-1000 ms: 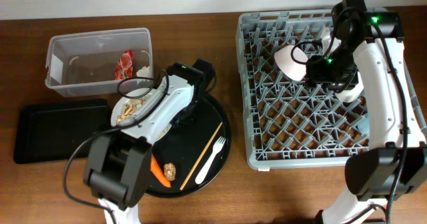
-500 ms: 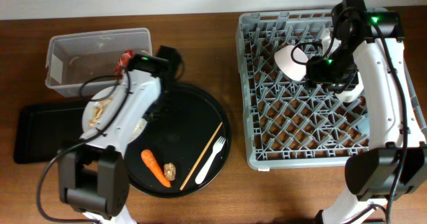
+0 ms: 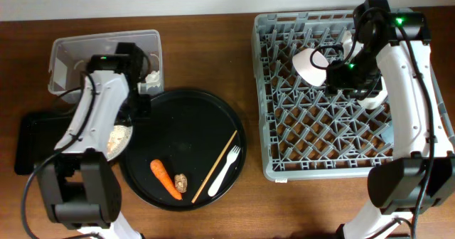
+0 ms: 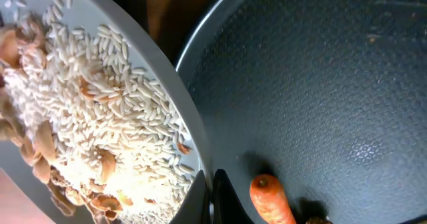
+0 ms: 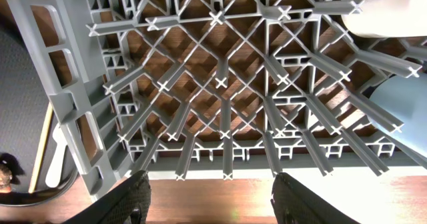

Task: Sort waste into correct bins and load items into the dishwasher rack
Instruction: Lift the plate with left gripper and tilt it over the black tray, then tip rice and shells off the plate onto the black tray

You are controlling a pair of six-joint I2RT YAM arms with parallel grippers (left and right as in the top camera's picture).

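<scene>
Two grippers: left gripper [image 4: 209, 186] is pinching the white plate [image 4: 113, 17] by its rim, jaws closed (food scraps [image 4: 80, 117] heaped just beyond); right gripper [image 5: 215, 199] is hanging open over the rack [image 5: 220, 84].

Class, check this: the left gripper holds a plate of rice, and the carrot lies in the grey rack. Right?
One slip: the carrot lies on the round black tray, not in the rack, as the overhead view shows. The left gripper does hold the plate.

Grey lattice rack [image 3: 320, 132], orange carrot [image 3: 165, 179], white fork [image 3: 226, 169], white plate [image 4: 152, 56], black round tray [image 3: 192, 125].
</scene>
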